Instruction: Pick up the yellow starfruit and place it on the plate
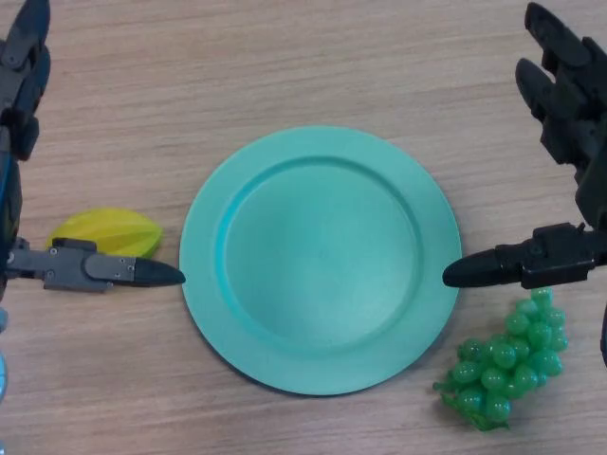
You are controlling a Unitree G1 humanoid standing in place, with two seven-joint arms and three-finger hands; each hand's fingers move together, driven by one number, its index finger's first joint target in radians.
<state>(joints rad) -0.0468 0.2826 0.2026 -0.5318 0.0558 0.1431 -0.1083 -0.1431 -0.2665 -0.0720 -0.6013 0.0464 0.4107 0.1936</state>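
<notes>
"Where was the starfruit when you looked?"

"The yellow starfruit (106, 233) lay on the wood-grain table (303, 66), just to the left of the plate (320, 258), not on it. It had a ridged, waxy look, pointed toward the plate end, and the lower edge was partly hidden behind the left hand (85, 267)."

"Was that hand holding it?"

"No. The thumb stuck straight out toward the plate's rim, grey casing with a smooth black tip, and the fingers stood straight up along the left edge (nothing was curled round the fruit). It was spread wide."

"And the other one?"

"The right hand (560, 190) mirrored it on the far side: thick black fingers extended at the upper right, thumb reaching in so its tip overlapped the plate's right rim. It was slack too and held nothing."

"Anything else about?"

"A round, matte teal plate with a broad flat rim, bare inside. Near its lower right sat a bunch of glossy green grapes (501, 365), plastic-looking, just below the right thumb."
</notes>
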